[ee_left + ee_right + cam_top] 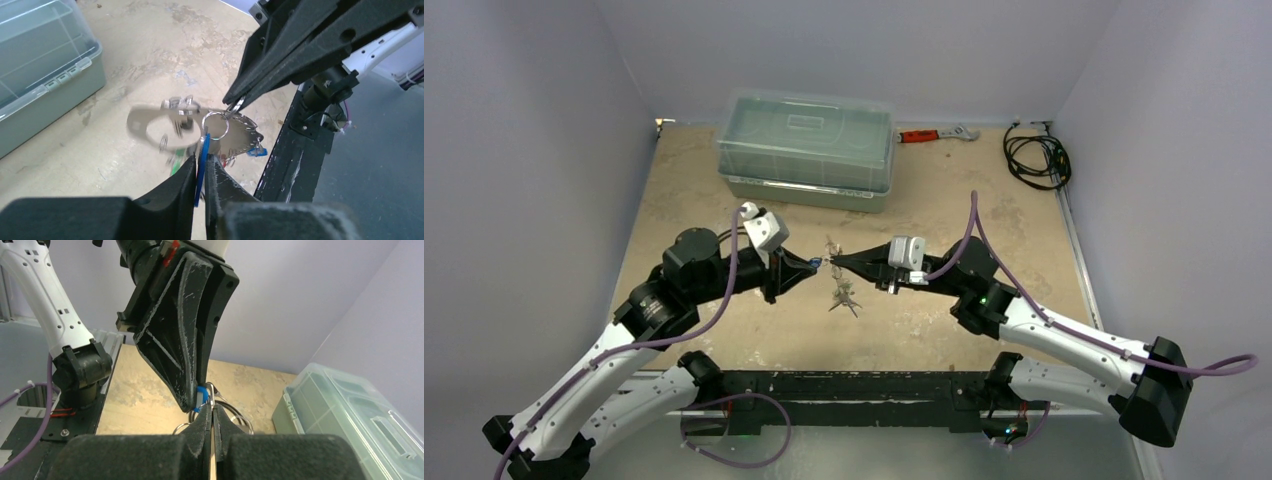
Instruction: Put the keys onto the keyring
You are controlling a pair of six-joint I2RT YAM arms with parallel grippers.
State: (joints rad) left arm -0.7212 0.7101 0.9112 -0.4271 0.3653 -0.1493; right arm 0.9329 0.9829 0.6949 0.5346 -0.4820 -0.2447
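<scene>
Both pincers were clamped shut mid-air: left gripper [200,162] on the blue-tagged key [204,145], right gripper [234,106] seemingly nipping the keyring [242,135]. Threading step, so next probably needed careful hole alignment.

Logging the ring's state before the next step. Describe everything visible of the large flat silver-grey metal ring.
The large flat silver-grey metal ring looks like thin shiny sheet metal, with a wide central opening and small holes along its rim. It looks tilted and is partly motion-blurred. Coloured tags dangle from its rim. The left gripper clamps a blue plastic tag in front of it; the right gripper pinches a small wire ring by its edge. Direct contact cannot be confirmed.
</scene>
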